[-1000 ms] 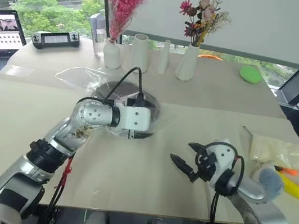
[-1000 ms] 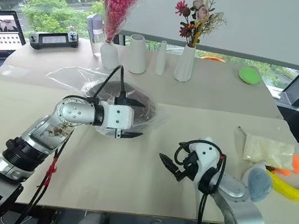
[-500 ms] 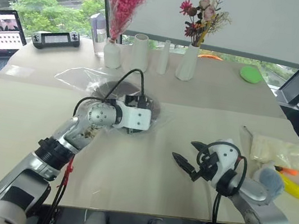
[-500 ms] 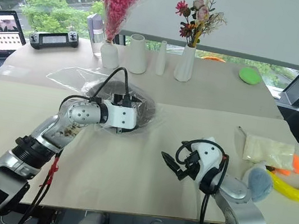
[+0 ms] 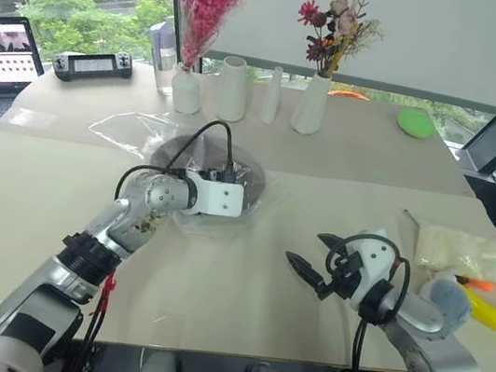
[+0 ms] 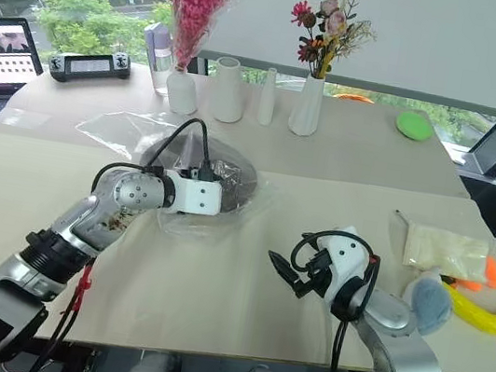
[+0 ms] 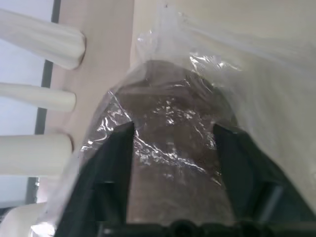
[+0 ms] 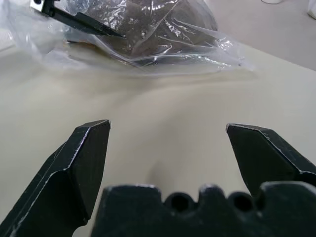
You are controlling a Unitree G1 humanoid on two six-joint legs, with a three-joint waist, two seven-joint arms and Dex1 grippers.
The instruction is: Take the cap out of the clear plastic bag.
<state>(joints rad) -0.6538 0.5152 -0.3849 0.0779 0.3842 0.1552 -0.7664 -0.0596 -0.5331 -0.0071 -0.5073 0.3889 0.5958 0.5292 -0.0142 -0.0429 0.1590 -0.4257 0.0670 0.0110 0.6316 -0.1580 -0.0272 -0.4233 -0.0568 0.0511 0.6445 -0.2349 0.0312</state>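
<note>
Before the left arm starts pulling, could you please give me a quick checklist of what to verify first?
1. Cap inside the clear plastic bag: ok, not yet out.
2. Left claw straddling the bagged cap: ok.
3. Left claw clamped firmly: not yet; cannot tell if it is closing.
4. Right claw open: ok.
5. Right claw pinning the bag: not ok, it hovers apart over bare table.
6. Bag mouth location: cannot tell.
</note>
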